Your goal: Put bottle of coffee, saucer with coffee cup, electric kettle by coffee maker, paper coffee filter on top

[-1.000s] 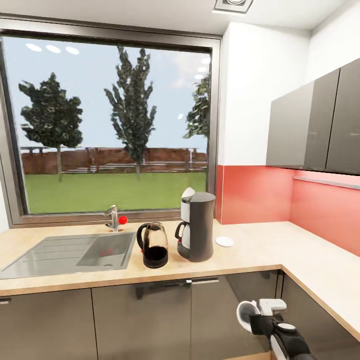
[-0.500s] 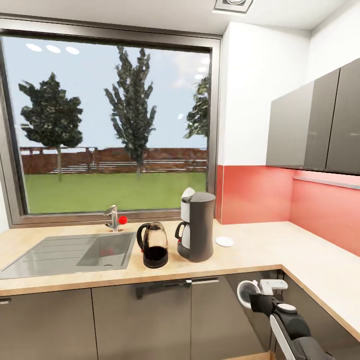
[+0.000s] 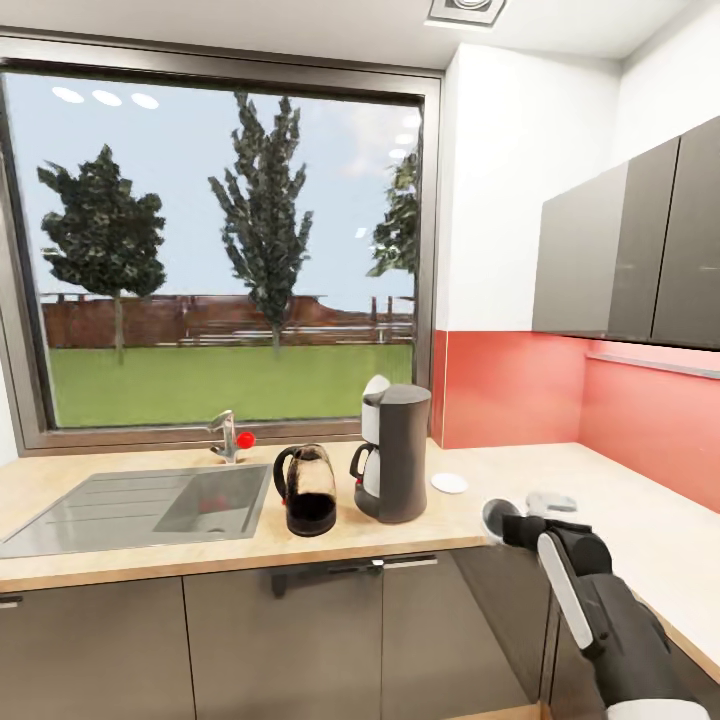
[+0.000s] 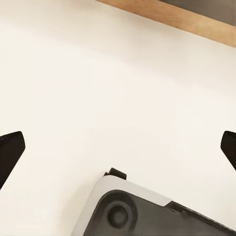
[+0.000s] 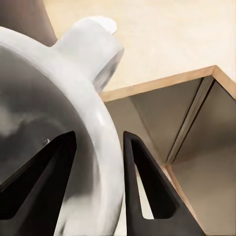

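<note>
Right jaws: While the right gripper [image 5: 98,187] hangs at the near edge of the kitchen countertop [image 3: 620,530], its two dark fingers [image 5: 142,187] stand a narrow way apart, pinching the rim wall of the coffee cup [image 3: 497,520] between them, one inside the bowl and one outside.
Cup: one white cup, mouth turned left toward the machines, handle [image 5: 96,42] pointing away over the worktop.
Left jaws: the left gripper [image 4: 118,147] has its two dark fingertips [image 4: 10,152] spread wide with nothing between them, before a pale plain surface.
Coffee maker: one coffee maker [image 3: 395,452], tall and dark grey, upright on the countertop right of the sink [image 3: 140,505].
Kettle: one electric kettle [image 3: 307,490], glass, dark in its lower half, just left of the coffee maker, a small gap between them.
Saucer: one saucer [image 3: 449,483], white, flat on the worktop just right of the coffee maker, beyond and to the left of the held cup.
Writing: no brand or label can be read on any item.
Window: one large window [image 3: 220,250] behind the sink, three trees outside.
</note>
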Controlling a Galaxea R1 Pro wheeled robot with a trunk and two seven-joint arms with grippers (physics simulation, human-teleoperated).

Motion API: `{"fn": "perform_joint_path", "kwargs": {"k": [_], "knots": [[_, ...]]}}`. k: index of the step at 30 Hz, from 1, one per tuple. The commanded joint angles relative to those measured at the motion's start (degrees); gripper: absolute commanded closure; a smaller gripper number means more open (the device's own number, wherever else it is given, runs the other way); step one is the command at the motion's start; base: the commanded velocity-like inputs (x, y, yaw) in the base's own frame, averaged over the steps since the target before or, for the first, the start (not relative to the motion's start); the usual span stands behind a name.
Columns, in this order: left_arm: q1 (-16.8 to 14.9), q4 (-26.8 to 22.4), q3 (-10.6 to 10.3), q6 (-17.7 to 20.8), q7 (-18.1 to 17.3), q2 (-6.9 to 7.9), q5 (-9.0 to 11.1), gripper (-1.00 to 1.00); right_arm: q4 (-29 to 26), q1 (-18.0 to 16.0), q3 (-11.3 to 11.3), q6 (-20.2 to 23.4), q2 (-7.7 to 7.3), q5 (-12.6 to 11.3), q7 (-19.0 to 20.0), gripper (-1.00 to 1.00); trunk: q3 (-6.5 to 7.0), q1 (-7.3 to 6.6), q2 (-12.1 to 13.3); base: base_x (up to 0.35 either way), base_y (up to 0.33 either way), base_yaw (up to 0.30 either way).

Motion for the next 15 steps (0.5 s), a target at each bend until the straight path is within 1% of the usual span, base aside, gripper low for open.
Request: {"fn": "perform_joint_path", "kwargs": {"k": [1,3,4,6,7,10,11,13,14,15], "knots": [[0.0,-0.1,0.4,0.0,-0.2,-0.01,0.0,-1.00,0.1,-1.0,-0.1,1.1,-0.06,-1.0,-0.7,1.00,-0.02,0.02,0.0,0.000,0.000,0.000],[0.0,-0.1,0.4,0.0,-0.2,-0.01,0.0,-1.00,2.2,-5.6,-0.5,4.5,-0.23,-1.6,-1.6,1.00,-0.02,0.02,0.0,0.000,0.000,0.000],[0.0,-0.1,0.4,0.0,-0.2,-0.01,0.0,-1.00,3.3,-7.0,-0.6,5.2,-0.35,-1.7,-1.8,1.00,-0.02,0.02,0.0,0.000,0.000,0.000],[0.0,-0.1,0.3,0.0,-0.2,-0.01,0.0,-1.00,9.2,-13.2,-0.9,7.4,-1.38,-2.0,-1.9,1.00,-0.02,0.02,0.0,0.000,0.000,0.000],[0.0,-0.1,0.3,-0.1,-0.2,-0.01,-0.1,-1.00,10.9,-14.8,-1.0,7.7,-1.69,-2.1,-1.9,1.00,-0.02,0.02,0.0,0.000,0.000,0.000],[0.0,-0.1,0.3,-0.1,-0.2,-0.01,0.0,-1.00,22.2,-24.5,-1.1,8.7,-2.95,-2.0,-1.6,1.00,-0.02,0.02,0.0,0.000,0.000,0.000],[0.0,-0.1,0.3,-0.1,-0.2,-0.01,0.0,-1.00,24.1,-26.1,-1.1,8.7,-3.19,-2.0,-1.6,1.00,-0.02,0.02,0.0,0.000,0.000,0.000],[0.1,0.0,0.3,-0.2,-0.2,-0.01,0.0,-1.00,31.0,-32.2,-0.9,8.7,-4.31,-1.8,-1.0,1.00,-0.02,0.02,0.0,0.000,0.000,0.000],[0.0,0.1,0.3,-0.1,-0.2,0.04,0.0,-1.00,38.1,-38.0,-0.4,8.7,-4.99,-1.3,1.5,1.00,-0.02,0.02,0.0,0.000,0.000,0.000],[0.0,0.1,0.3,-0.1,-0.2,0.02,0.0,-1.00,40.5,-39.5,-0.2,8.7,-5.07,-0.7,2.9,1.00,-0.02,0.02,0.0,0.000,0.000,0.000]]}}
